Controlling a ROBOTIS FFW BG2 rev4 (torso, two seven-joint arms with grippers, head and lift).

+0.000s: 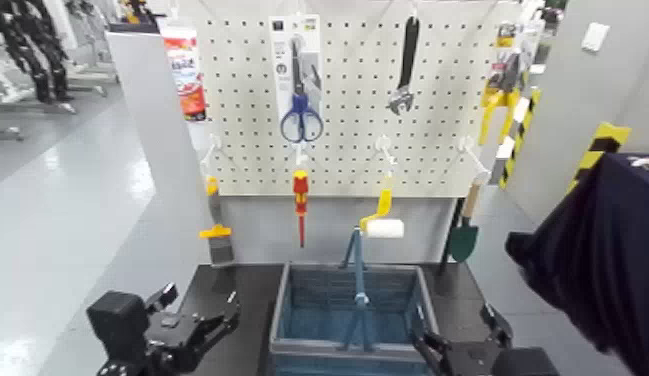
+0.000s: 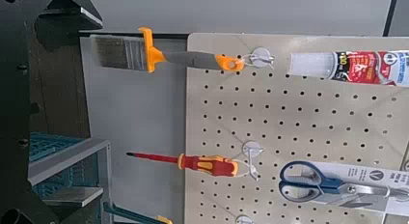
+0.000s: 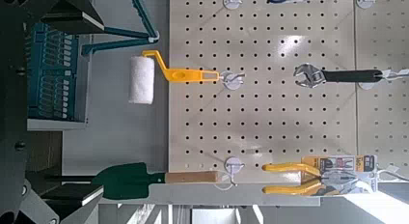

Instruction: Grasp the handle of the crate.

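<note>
Handle (image 1: 359, 268) stands upright over crate (image 1: 288, 300), bottom centre of frame, bar running front to back. Right gripper (image 1: 425, 347) nearer, left gripper (image 1: 220, 322) farther; both open, empty.

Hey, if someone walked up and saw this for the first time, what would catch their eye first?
Probably the white pegboard hung with tools: blue-handled scissors, a red screwdriver and a yellow-handled paint roller. Below it sits the blue-grey crate with its handle standing upright. The left gripper and right gripper, both open, flank the crate without touching it.
</note>
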